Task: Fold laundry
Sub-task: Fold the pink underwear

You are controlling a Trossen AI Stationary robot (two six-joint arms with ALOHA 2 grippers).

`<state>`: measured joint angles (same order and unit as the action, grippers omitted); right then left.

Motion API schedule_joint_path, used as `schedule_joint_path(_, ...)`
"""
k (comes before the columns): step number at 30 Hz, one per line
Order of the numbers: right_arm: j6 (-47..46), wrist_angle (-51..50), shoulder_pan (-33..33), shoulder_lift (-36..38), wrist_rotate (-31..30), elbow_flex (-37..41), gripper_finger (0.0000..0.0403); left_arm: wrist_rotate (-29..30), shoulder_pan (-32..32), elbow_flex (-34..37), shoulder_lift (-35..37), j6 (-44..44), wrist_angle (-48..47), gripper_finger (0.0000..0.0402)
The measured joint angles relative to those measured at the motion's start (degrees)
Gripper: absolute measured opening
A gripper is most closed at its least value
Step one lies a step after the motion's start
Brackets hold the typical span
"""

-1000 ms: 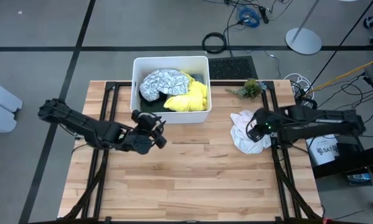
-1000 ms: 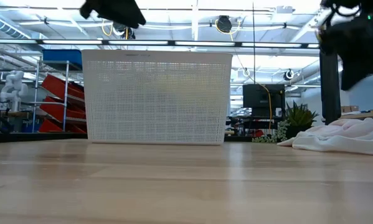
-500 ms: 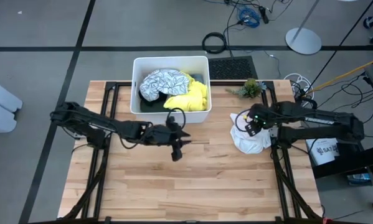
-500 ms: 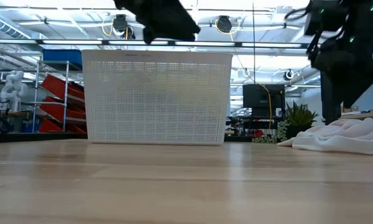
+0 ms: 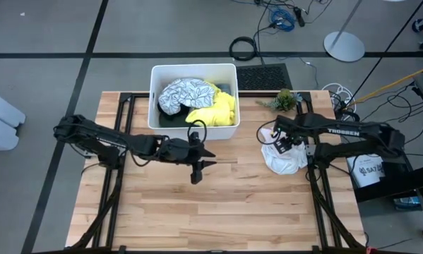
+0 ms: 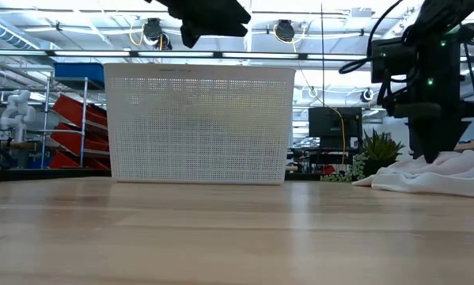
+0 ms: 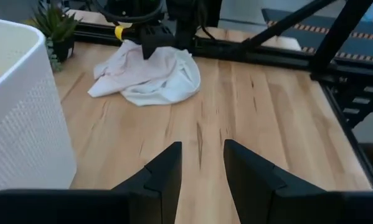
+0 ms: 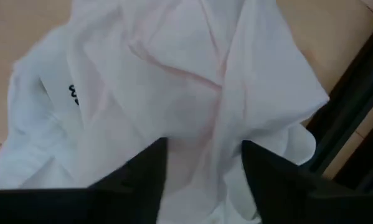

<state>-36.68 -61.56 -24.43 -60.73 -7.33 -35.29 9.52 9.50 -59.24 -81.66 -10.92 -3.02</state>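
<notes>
The right gripper (image 5: 282, 143) hangs directly over a crumpled white garment (image 5: 282, 156) by the table's right edge, its fingers (image 8: 136, 174) parted with the cloth showing between them and nothing held. The left gripper (image 5: 196, 169) hovers over bare wood, jaws partly open and empty (the garment lies well ahead of it), with the white bin (image 5: 194, 131) just beside it holding the patterned (image 5: 179, 95) and yellow (image 5: 215, 109) garments.

From my remote seat I get even, bright overhead light, soft shadows on the pale wooden bench (image 5: 218, 204), ceiling lamps glaring behind the white perforated plastic bin (image 6: 197, 123), and blurred dark fingers (image 8: 139, 174) up close.
</notes>
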Motion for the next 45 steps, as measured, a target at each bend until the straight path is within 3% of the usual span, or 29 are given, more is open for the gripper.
schedule_joint_path(2,0.98,0.14,0.0,-0.56,0.11,0.0,0.0173,0.06,0.06,0.0,0.0,1.36,-0.23,0.0127)
schedule_joint_path(6,3.49,0.7,0.0,-0.79,0.17,0.0,0.0051,0.41,0.92,0.0,1.14,4.97,1.04,0.0127)
schedule_joint_path(8,5.56,1.59,0.02,-0.79,0.15,-0.03,0.0015,1.18,1.55,0.06,2.49,5.78,1.06,0.0127)
schedule_joint_path(12,6.44,1.7,0.36,-0.73,0.71,-2.3,0.0006,7.83,2.38,3.36,7.08,5.42,1.45,0.0127)
schedule_joint_path(15,7.31,1.93,2.16,-0.53,3.36,-6.45,0.0003,14.26,2.86,8.72,12.73,3.52,2.23,0.0127)
schedule_joint_path(18,7.28,2.23,5.71,-0.53,4.74,-11.94,0.0001,16.91,2.89,14.99,19.04,1.08,3.46,0.0127)
schedule_joint_path(24,4.52,8.49,16.08,-0.51,5.13,-23.01,0.0001,17.49,2.86,23.76,27.43,-0.69,12.47,0.0127)
schedule_joint_path(32,6.79,25.97,28.19,-1.6,11.08,-33.73,0.0,17.06,2.91,24.22,28.47,-0.7,13.31,0.0127)
schedule_joint_path(38,8.65,27.38,32.06,-5.12,11.74,-34.61,0.0,16.39,2.91,24.22,28.47,-0.7,13.3,0.0127)
schedule_joint_path(45,3.44,23.8,32.26,-13.52,12.4,-31.75,0.0001,16.34,2.91,24.22,28.47,-0.8,13.28,0.0127)
